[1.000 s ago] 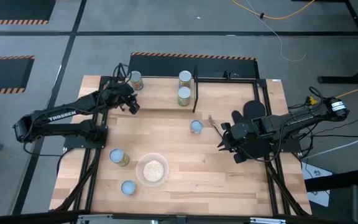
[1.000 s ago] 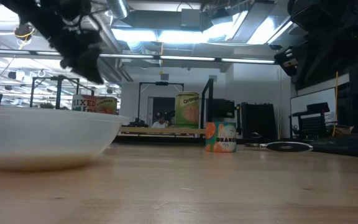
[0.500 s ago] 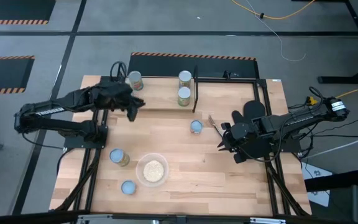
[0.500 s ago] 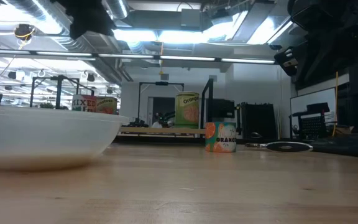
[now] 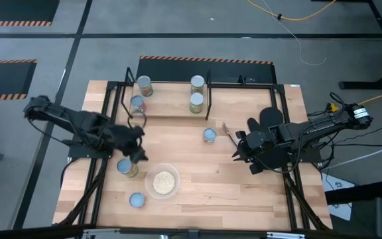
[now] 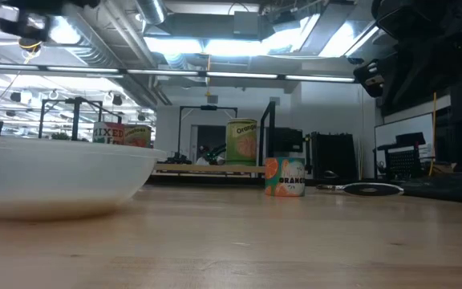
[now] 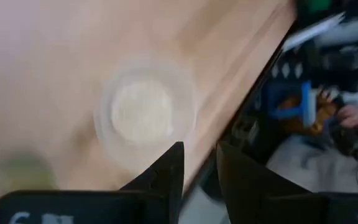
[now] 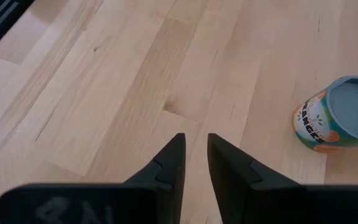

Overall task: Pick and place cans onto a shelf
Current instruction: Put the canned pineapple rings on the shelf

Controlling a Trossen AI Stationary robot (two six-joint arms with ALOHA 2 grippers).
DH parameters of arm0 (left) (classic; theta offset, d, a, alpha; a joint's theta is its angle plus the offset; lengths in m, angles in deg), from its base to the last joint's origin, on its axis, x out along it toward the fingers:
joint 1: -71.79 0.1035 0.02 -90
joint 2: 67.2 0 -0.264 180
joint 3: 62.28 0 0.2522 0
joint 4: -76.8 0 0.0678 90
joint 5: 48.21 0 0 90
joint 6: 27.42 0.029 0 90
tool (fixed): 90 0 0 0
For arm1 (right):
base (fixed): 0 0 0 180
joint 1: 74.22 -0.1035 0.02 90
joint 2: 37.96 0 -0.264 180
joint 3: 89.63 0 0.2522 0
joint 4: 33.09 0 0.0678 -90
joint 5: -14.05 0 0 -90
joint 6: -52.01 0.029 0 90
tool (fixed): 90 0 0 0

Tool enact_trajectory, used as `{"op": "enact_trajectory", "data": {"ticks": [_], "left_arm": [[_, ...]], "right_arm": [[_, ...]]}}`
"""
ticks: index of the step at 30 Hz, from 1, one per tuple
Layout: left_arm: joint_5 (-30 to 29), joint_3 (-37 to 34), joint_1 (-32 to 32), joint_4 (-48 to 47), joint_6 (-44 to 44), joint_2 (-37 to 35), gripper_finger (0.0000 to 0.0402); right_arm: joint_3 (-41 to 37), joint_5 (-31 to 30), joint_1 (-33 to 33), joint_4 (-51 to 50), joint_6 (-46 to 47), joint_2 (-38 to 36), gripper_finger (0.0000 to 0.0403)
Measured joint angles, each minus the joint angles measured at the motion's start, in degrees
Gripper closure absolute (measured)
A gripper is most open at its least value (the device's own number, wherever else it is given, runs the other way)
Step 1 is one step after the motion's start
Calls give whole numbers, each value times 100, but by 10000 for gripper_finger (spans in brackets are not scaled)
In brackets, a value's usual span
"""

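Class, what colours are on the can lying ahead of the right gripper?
Can: pale blue top, white-and-orange label; right wrist view.

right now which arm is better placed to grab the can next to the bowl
Left. Its gripper hangs right beside that can, near the bowl. The right gripper waits across the table, closer to the can with the orange label.
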Motion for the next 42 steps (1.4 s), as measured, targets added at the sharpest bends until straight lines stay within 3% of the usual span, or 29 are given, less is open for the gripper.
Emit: {"op": "enact_trajectory", "data": {"ticks": [8,14,18,23,31,42], "left_arm": [[905,-2,-1047,-6,-1647,691,313],[1231,-4,-1337,-9,-1974,821,313],[1021,73,-1366,-134,-2075,770,313],[890,634,-1364,-944,-2129,768,313],[-412,1158,-1362,-2073,-2118,775,313],[-274,1156,-1408,-2702,-1850,1470,313]], "right_arm": [[0,0,-1,1,-4,0,331],[0,0,-2,4,-22,0,331],[0,-1,-1,9,-22,2,331],[0,-1,-1,9,-93,0,331],[0,-2,0,9,-161,0,331],[0,0,-1,13,-157,1,331]]}}
